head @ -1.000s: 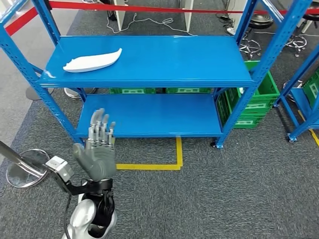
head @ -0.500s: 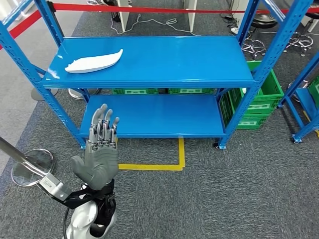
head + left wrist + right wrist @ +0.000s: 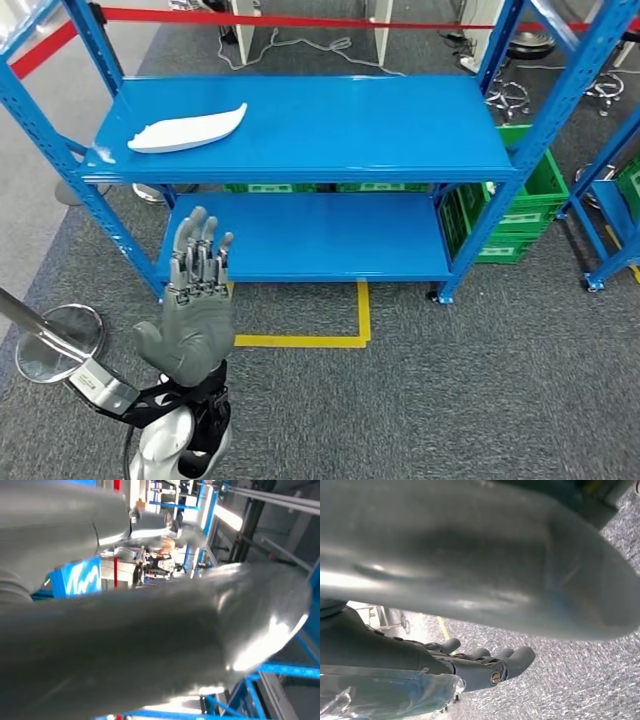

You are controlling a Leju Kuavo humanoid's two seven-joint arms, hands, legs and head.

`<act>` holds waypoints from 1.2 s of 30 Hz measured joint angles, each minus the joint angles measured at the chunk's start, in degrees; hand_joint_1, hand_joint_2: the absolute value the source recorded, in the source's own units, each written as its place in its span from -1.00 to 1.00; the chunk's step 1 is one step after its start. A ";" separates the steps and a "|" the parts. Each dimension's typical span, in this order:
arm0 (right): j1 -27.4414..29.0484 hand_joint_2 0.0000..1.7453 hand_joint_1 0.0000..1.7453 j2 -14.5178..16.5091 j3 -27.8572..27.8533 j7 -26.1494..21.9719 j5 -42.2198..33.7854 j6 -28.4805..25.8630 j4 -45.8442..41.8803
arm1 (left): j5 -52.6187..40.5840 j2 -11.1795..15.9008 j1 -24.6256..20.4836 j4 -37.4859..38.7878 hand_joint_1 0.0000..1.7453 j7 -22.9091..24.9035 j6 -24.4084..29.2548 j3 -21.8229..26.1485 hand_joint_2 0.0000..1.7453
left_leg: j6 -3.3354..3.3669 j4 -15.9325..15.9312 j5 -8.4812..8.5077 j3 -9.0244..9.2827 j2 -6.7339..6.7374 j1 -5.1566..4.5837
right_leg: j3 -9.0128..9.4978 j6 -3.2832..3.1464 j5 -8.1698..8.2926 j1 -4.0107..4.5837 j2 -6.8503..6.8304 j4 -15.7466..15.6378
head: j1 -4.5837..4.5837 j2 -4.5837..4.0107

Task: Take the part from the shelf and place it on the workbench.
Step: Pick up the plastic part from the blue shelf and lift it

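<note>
Nearby, green crate [image 3: 521, 195] beside blue shelf [image 3: 317, 160].

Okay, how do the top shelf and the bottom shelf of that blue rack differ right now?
The top shelf carries the white part, lying flat near its left end; the bottom shelf has nothing on it. The top shelf lies fully in view, while the left hand, raised with fingers spread and holding nothing, overlaps the bottom shelf's front left corner. Green crates show behind the bottom shelf, not the top. Both are flat blue boards between the same perforated blue posts.
</note>
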 joint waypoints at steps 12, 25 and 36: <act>0.18 -1.00 -1.00 0.00 -0.09 -0.05 0.18 0.02 0.07 | -0.22 -0.03 -0.02 -0.11 -1.00 -0.09 0.57 -0.01 -1.00 | 0.52 -0.06 -4.86 6.15 -0.40 -0.17 | -7.95 -0.16 5.47 0.14 -0.10 2.39 | 0.39 0.00; -0.05 -1.00 -1.00 0.02 -0.32 -0.09 0.35 0.52 0.09 | -1.54 0.16 -0.24 -0.14 -1.00 -0.14 1.51 -0.66 -1.00 | -1.95 8.61 -3.57 -2.88 -0.12 -0.03 | -5.01 -2.09 4.12 -0.25 0.17 0.94 | -0.11 0.00; -0.16 -1.00 -1.00 0.02 -0.43 -0.12 0.43 0.79 0.07 | -1.10 0.03 -0.29 -0.25 -1.00 -0.13 1.68 -0.91 -1.00 | 1.17 -0.77 -1.28 3.10 0.29 -0.01 | -10.43 0.63 -3.03 -0.03 -0.13 13.93 | 0.23 0.00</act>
